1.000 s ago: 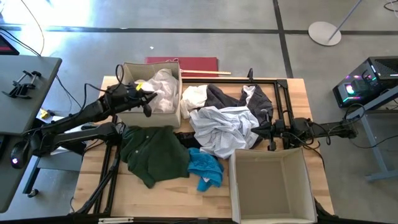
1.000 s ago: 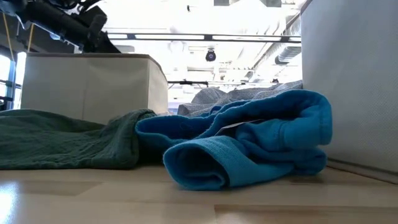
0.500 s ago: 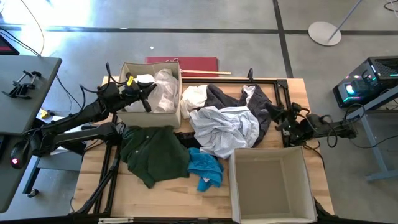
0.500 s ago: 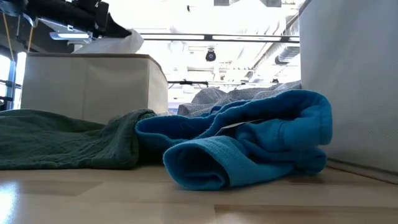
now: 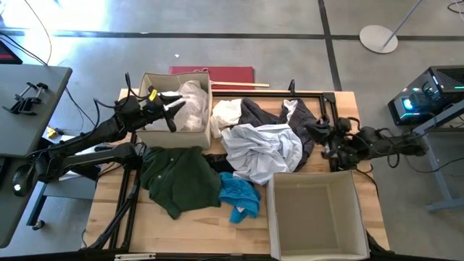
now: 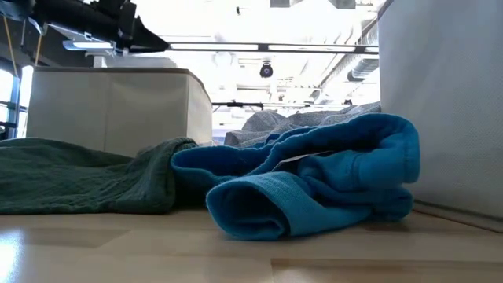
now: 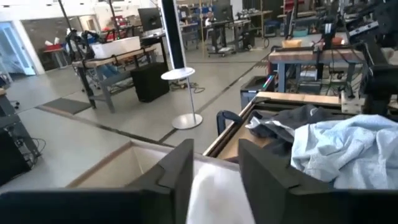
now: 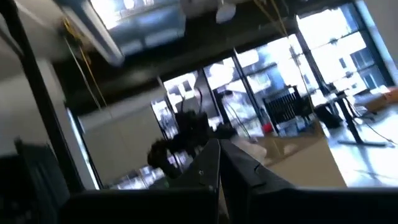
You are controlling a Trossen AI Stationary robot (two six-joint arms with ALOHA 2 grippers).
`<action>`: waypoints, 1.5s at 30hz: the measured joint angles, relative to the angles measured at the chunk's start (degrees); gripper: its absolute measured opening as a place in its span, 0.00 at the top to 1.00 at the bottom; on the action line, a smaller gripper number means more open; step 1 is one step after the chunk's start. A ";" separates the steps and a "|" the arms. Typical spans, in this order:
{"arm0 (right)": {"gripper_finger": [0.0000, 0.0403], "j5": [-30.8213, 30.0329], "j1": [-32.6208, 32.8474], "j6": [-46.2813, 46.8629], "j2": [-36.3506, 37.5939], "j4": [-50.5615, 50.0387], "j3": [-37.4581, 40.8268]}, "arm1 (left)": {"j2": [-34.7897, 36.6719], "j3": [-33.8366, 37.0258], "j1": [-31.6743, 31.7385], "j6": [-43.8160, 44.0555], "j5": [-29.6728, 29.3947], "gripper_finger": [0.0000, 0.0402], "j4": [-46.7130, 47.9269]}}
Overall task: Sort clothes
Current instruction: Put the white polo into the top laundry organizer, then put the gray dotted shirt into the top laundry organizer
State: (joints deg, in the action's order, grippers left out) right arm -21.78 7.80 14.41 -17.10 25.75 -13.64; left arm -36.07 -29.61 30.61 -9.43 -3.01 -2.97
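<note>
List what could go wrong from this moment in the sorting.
The left tool is open over the far box, where a white garment is heaped above the rim and could spill. The pale garment overlaps the dark grey one, so the right tool might drag both.

Wooden table [image 5: 181, 232] carrying two beige fabric boxes: far-left box [image 5: 151, 132] at the far left corner; near-right box [image 5: 316, 228] at the near right corner. Floor beyond the far edge: red mat [image 5: 232, 74], wooden stick [image 5: 239, 85], round white stand base [image 5: 378, 38]. Grey side desk [image 5: 22, 116] left of the table.
</note>
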 joint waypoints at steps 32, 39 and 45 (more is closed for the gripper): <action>0.23 21.15 -15.45 -8.41 -90.58 -95.71 -75.38 | 0.00 0.00 -6.44 9.20 11.26 0.55 5.13; 0.40 23.91 -14.18 -15.63 -101.51 -89.49 -75.46 | 0.39 0.00 -9.54 6.88 11.42 0.55 -0.57; 0.81 19.67 -13.69 -16.98 -101.58 -84.65 -75.44 | 0.39 -0.02 -14.74 -2.41 10.89 0.55 -8.75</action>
State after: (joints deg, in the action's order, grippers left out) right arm -2.11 -5.89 -2.57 -118.68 -58.90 -89.07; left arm -35.68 -29.63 15.87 -11.84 7.88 -11.72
